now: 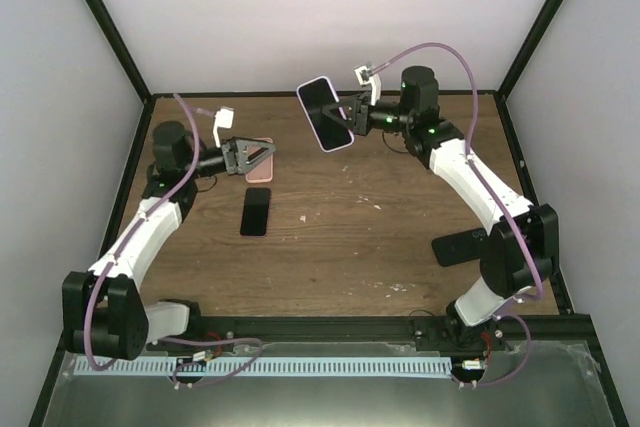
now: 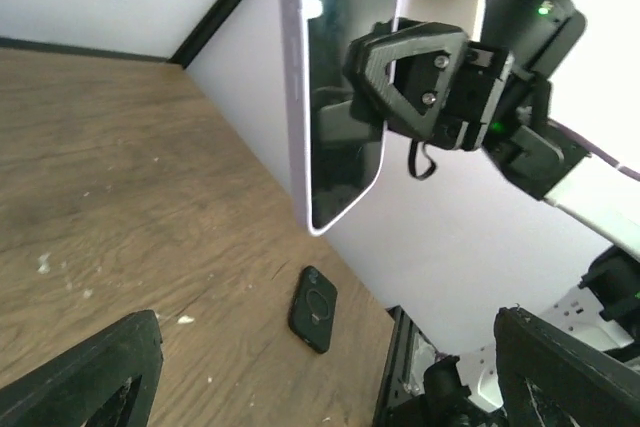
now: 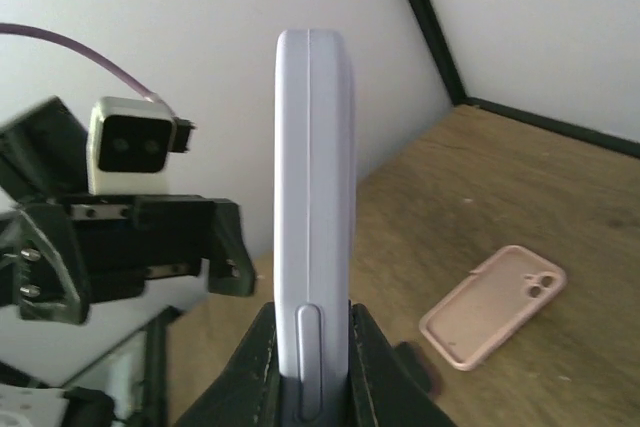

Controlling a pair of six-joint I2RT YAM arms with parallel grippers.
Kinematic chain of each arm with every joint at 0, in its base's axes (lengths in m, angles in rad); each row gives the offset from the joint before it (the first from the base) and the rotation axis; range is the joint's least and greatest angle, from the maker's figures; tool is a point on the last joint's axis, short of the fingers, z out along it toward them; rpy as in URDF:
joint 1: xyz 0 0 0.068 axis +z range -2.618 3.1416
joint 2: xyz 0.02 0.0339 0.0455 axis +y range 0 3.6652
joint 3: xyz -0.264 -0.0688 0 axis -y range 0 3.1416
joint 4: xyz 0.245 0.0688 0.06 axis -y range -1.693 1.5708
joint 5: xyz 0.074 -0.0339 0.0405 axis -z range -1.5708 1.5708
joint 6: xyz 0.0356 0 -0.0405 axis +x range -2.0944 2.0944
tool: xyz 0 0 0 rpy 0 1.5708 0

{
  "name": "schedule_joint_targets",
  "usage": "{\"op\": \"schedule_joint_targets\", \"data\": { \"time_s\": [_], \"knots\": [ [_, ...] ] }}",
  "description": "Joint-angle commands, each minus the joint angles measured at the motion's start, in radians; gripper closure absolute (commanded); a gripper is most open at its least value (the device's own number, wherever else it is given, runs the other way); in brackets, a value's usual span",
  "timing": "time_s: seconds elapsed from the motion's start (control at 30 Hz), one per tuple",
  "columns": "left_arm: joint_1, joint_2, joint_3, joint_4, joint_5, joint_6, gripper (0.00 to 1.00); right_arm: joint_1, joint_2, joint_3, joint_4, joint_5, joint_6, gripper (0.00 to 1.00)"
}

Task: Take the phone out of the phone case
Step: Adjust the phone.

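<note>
**Cased phone held up, L jaws wide**

R gripper point(image 3: 313, 352) has the phone point(image 1: 325, 114), lilac case point(image 3: 313, 177) fully on, pinched at one long edge and held up off the table point(image 1: 380, 237). The free long edge is turned toward the L arm, prob. so the other hand can get at a case edge while R braces it. R jaws are narrow, clamped front & back on the cased phone.

L gripper point(image 1: 256, 156) faces it across the gap, well apart. Its fingers point(image 2: 90, 377) are spread wide w/ nothing between them, and I see no contact w/ anything. A spare pink case point(image 1: 262, 159) lies empty by it, and a bare black phone point(image 1: 256, 212) sits near. Phone's not out yet; the peel hasn't begun.
</note>
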Motion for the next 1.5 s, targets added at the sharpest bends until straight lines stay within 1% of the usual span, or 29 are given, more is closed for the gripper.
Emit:
{"op": "schedule_joint_targets", "data": {
  "time_s": [0.0,0.1,0.23,0.53,0.8,0.9,1.0,1.17,1.2,1.23,1.3,1.33,1.4,1.47],
  "knots": [
    [-0.069,0.039,0.024,0.235,-0.01,-0.091,0.11,-0.003,-0.019,-0.027,0.291,-0.184,0.287,0.99],
    [-0.122,0.068,0.022,0.297,-0.018,-0.129,0.14,-0.003,0.001,-0.053,0.404,-0.197,0.399,0.99],
    [-0.16,0.099,0.013,0.356,-0.034,-0.17,0.2,-0.001,0.008,-0.096,0.539,-0.199,0.515,0.99],
    [-0.206,0.153,0.013,0.474,-0.078,-0.26,0.34,0.034,0.026,-0.13,0.614,-0.199,0.598,0.99],
    [-0.224,0.184,0.02,0.549,-0.088,-0.298,0.58,0.056,0.033,-0.155,0.659,-0.191,0.629,0.99],
    [-0.227,0.185,0.022,0.555,-0.082,-0.294,0.7,0.061,0.038,-0.158,0.675,-0.197,0.631,0.99],
    [-0.227,0.177,0.02,0.548,-0.074,-0.277,0.8,0.061,0.037,-0.162,0.68,-0.201,0.628,0.99],
    [-0.227,0.146,0.017,0.471,-0.021,-0.204,0.96,0.061,0.024,-0.17,0.683,-0.237,0.598,0.99],
    [-0.226,0.139,0.013,0.452,-0.01,-0.187,0.99,0.061,0.02,-0.166,0.671,-0.249,0.577,0.97],
    [-0.225,0.13,0.01,0.432,0.0,-0.171,1.0,0.061,0.016,-0.16,0.646,-0.261,0.549,0.95],
    [-0.223,0.115,0.011,0.377,0.025,-0.131,1.0,0.06,0.01,-0.138,0.565,-0.292,0.465,0.87],
    [-0.221,0.108,0.017,0.341,0.047,-0.106,1.0,0.06,0.004,-0.124,0.504,-0.309,0.403,0.81],
    [-0.22,0.091,0.037,0.234,0.092,-0.027,1.0,0.059,-0.009,-0.095,0.366,-0.323,0.265,0.63],
    [-0.218,0.073,0.066,0.05,0.12,0.116,1.0,0.059,-0.021,-0.065,0.219,-0.339,0.124,0.5]
  ]
}}
